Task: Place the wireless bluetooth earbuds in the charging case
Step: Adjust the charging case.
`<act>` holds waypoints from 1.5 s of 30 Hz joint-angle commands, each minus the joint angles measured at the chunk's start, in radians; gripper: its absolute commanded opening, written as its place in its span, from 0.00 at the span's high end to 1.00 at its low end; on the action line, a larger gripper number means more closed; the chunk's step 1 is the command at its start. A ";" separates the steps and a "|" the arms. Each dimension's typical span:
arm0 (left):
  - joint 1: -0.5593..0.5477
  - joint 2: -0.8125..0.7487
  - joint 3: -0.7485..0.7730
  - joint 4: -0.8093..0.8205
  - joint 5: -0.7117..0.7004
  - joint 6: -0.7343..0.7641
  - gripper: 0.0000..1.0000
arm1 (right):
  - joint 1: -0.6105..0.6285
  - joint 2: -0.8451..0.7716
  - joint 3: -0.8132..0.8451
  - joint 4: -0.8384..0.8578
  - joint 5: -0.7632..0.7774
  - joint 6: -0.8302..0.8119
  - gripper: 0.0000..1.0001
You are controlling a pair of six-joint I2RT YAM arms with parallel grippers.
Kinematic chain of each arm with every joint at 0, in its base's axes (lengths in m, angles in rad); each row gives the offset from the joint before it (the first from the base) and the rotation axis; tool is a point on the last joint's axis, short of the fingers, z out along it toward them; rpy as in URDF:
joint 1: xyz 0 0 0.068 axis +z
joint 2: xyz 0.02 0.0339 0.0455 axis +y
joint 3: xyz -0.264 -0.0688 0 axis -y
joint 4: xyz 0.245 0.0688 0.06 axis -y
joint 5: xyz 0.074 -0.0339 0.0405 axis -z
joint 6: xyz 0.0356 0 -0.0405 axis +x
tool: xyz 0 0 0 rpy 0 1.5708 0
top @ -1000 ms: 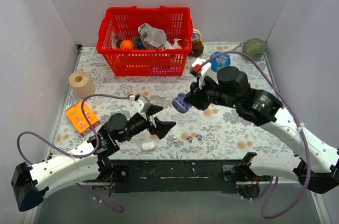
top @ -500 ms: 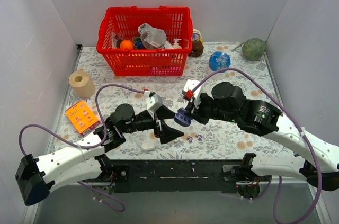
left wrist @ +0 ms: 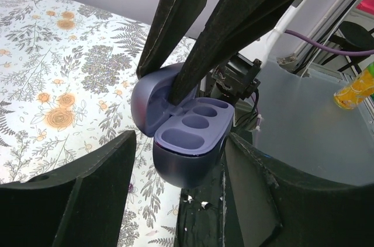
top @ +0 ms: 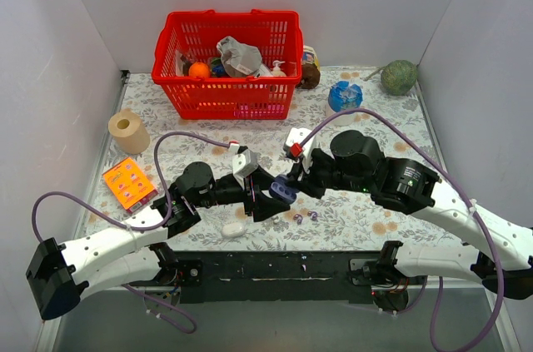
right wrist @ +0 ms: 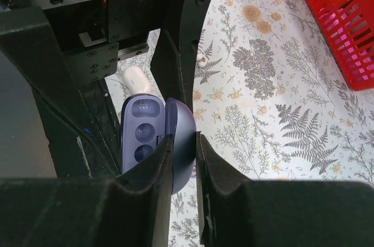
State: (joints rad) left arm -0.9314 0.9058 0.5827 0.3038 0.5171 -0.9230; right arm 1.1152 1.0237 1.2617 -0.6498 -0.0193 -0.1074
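The charging case (top: 283,190) is blue-grey and hangs open above the table, its four wells empty (left wrist: 193,123). My right gripper (right wrist: 184,162) is shut on its raised lid (right wrist: 186,136). My left gripper (left wrist: 181,168) straddles the case's base. Its right finger (left wrist: 257,194) touches the base, and a gap shows beside the left finger (left wrist: 82,194). Two tiny purplish earbuds (top: 298,218) (top: 314,215) lie on the floral cloth just in front of the case.
A white oval object (top: 234,228) lies near the front edge, left of the earbuds. A red basket (top: 226,61) of items stands at the back. A tape roll (top: 128,130) and an orange card (top: 127,183) are on the left, a green ball (top: 400,76) at back right.
The left gripper has moved right and its jaws have narrowed around the case's base. The right arm brought the case down and toward the left gripper, then held still.
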 commanded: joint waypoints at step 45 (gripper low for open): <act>0.005 0.024 -0.009 0.089 0.034 -0.002 1.00 | 0.020 0.027 0.010 0.049 -0.031 0.028 0.99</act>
State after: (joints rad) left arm -0.9314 0.9348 0.5800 0.3595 0.5694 -0.9386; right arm 1.1225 1.0416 1.2545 -0.6327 -0.0288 -0.0986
